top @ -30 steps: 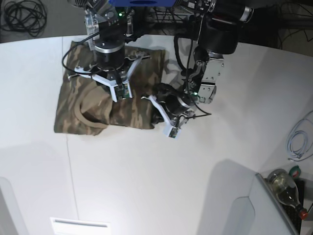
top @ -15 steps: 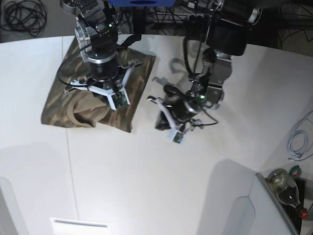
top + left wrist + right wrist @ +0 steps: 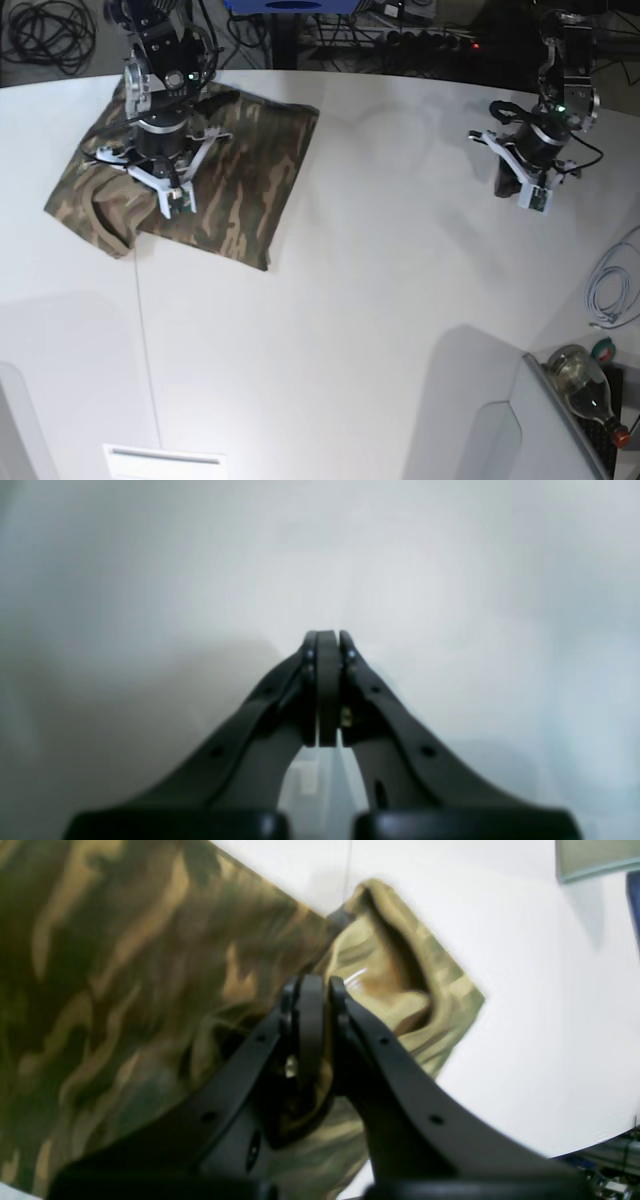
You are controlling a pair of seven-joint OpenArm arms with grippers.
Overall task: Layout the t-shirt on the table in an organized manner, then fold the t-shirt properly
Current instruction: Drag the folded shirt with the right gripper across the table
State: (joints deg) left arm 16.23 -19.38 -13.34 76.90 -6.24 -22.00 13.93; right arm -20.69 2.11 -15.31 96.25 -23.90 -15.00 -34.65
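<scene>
The camouflage t-shirt (image 3: pixel 250 170) lies folded at the table's far left, with its tan inner collar (image 3: pixel 105 215) toward the left edge. My right gripper (image 3: pixel 150 185) sits on the shirt. In the right wrist view it (image 3: pixel 312 982) is shut, with cloth (image 3: pixel 125 990) bunched between the fingers beside the collar opening (image 3: pixel 395 965). My left gripper (image 3: pixel 512 185) is far off at the right, over the bare white table (image 3: pixel 350 330). In the left wrist view it (image 3: pixel 327 635) is shut and empty.
A thin dark seam (image 3: pixel 145 340) runs down the table's left part. A white cable (image 3: pixel 610 285) and a bottle (image 3: pixel 585 385) lie at the right edge. A grey panel (image 3: pixel 500 430) stands at the front right. Black cables (image 3: pixel 50 35) lie beyond the far left corner.
My right gripper has dragged the shirt left and away. My left arm has left the shirt's right edge and swung far to the right, empty.
</scene>
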